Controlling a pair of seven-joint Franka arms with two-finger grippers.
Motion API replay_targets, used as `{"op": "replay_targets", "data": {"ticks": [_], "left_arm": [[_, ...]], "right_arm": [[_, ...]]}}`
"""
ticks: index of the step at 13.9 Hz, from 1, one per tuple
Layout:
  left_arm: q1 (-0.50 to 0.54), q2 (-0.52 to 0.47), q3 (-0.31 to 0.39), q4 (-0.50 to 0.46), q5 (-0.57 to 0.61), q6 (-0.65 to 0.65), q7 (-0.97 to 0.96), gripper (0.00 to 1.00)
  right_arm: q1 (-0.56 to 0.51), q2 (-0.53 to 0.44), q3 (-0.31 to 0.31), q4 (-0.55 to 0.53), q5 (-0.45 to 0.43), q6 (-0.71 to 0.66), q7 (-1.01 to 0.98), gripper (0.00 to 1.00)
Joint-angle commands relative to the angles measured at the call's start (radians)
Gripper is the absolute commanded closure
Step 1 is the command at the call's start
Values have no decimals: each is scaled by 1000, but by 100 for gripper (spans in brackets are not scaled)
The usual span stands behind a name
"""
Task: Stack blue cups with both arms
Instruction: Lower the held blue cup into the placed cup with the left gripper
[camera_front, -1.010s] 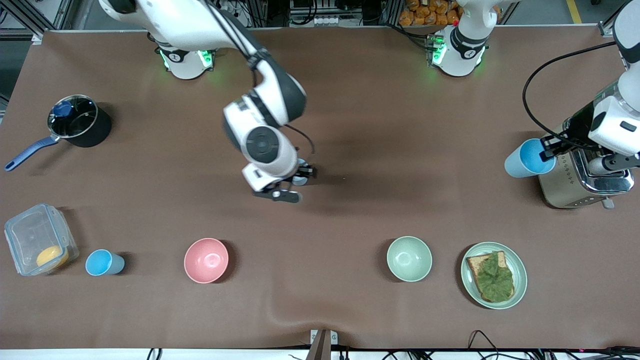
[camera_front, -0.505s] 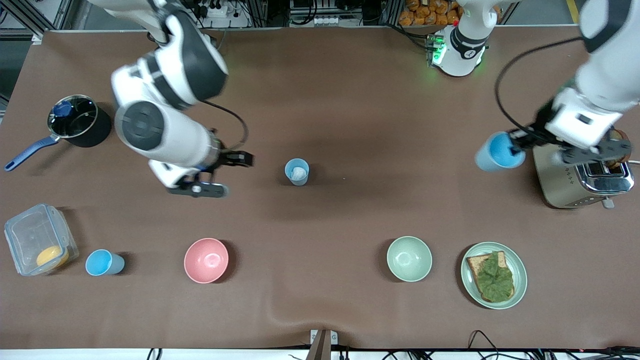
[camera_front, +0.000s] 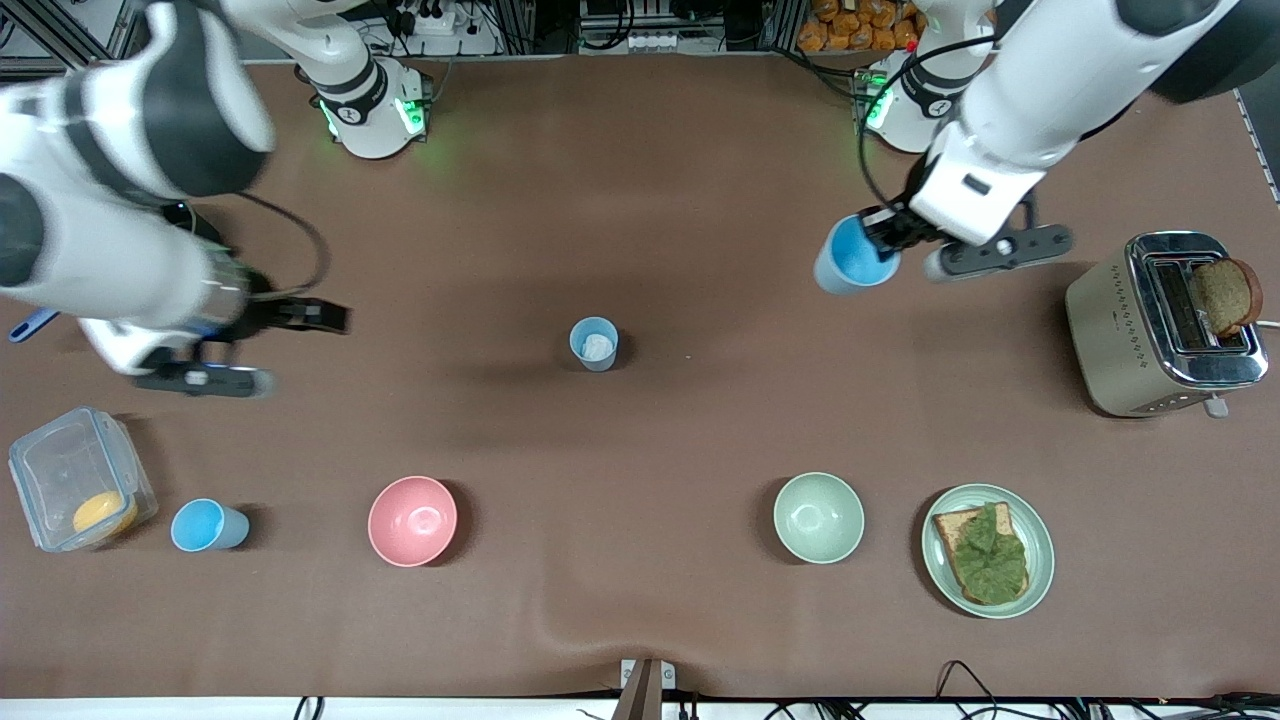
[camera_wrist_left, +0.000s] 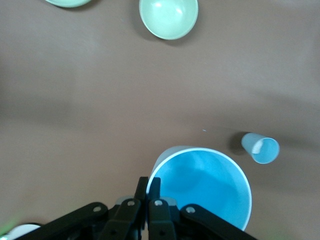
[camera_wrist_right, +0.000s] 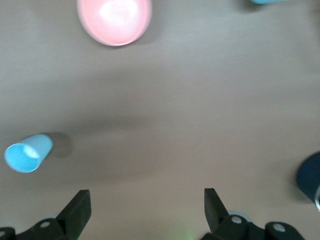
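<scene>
A pale grey-blue cup (camera_front: 594, 344) stands upright in the middle of the table, also in the left wrist view as the pale cup (camera_wrist_left: 261, 148). My left gripper (camera_front: 882, 243) is shut on the rim of a sky-blue cup (camera_front: 848, 256), held in the air over bare table toward the left arm's end. The left wrist view shows the fingers (camera_wrist_left: 149, 187) pinching that cup's wall (camera_wrist_left: 200, 185). My right gripper (camera_front: 325, 318) hangs open and empty (camera_wrist_right: 145, 205) over the table at the right arm's end. Another sky-blue cup (camera_front: 205, 525) stands beside the plastic container, seen as the same cup (camera_wrist_right: 27, 152).
A pink bowl (camera_front: 412, 520) and a pale green bowl (camera_front: 818, 517) sit nearer the front camera. A plate with toast and lettuce (camera_front: 988, 550) and a toaster (camera_front: 1160, 325) are at the left arm's end. A clear container (camera_front: 75, 490) and a pot handle (camera_front: 25, 325) are at the right arm's end.
The right gripper let go of the pale cup and swung away toward its own end of the table. The left arm carried the sky-blue cup from the toaster toward the middle.
</scene>
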Motion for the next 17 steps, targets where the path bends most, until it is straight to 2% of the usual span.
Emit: {"op": "replay_targets", "data": {"ticks": [1, 4, 6, 8, 10, 15, 17], "left_arm": [[-87, 89, -10, 62, -18, 27, -143, 100], [-181, 174, -9, 94, -10, 116, -312, 100], [-239, 220, -7, 92, 18, 154, -386, 100], [-305, 272, -7, 92, 122, 157, -444, 100], [-348, 348, -4, 134, 145, 240, -528, 100], [-477, 488, 0, 143, 332, 392, -691, 100], [-524, 516, 29, 143, 367, 418, -723, 100]], "right_arm": [[-96, -114, 24, -94, -17, 29, -106, 0], [-153, -171, 22, -105, -30, 113, -154, 0], [-173, -192, 20, -104, -31, 109, -162, 0], [-176, -209, 20, -104, -31, 107, -227, 0], [-174, -214, 17, -102, -33, 107, -234, 0], [-162, -209, -7, -101, -36, 113, -220, 0], [-157, -206, -7, -101, -36, 117, -212, 0]]}}
